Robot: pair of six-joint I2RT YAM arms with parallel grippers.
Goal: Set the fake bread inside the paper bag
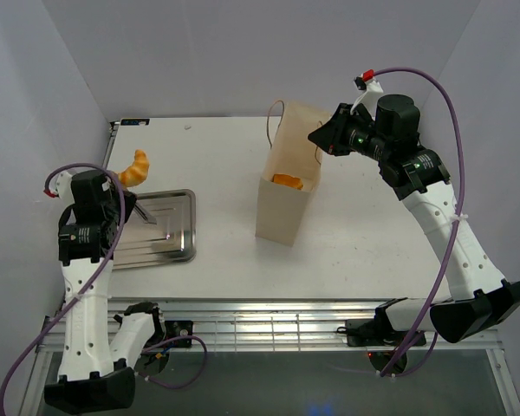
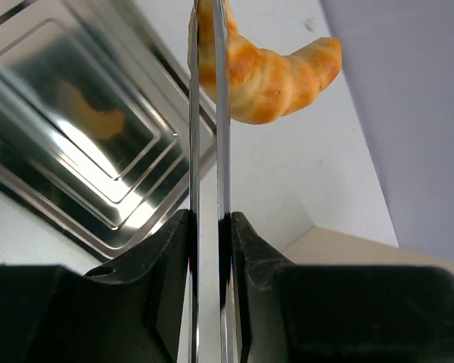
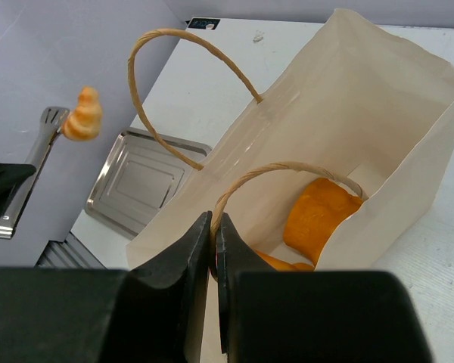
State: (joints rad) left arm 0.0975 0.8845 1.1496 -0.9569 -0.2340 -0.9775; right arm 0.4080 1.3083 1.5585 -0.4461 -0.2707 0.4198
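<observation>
The paper bag point(image 1: 282, 208) stands upright mid-table, its mouth open. My right gripper point(image 1: 319, 139) is at its far-right top edge, shut on one brown string handle point(image 3: 287, 170); its jaws point(image 3: 213, 227) pinch the string. Orange fake bread point(image 3: 321, 215) lies inside the bag, also showing in the top view point(image 1: 288, 180). My left gripper point(image 2: 208, 227) is shut on long metal tweezers point(image 2: 208, 136), whose tips hold a golden croissant-shaped fake bread point(image 2: 276, 76) in the air. In the top view that bread point(image 1: 136, 169) hangs over the table left of the bag, near my left gripper point(image 1: 121, 204).
A flat silver tray point(image 1: 169, 234) lies at the table's left, below the held bread, and shows in the left wrist view point(image 2: 76, 121) and the right wrist view point(image 3: 140, 181). Grey walls close in the left, back and right sides.
</observation>
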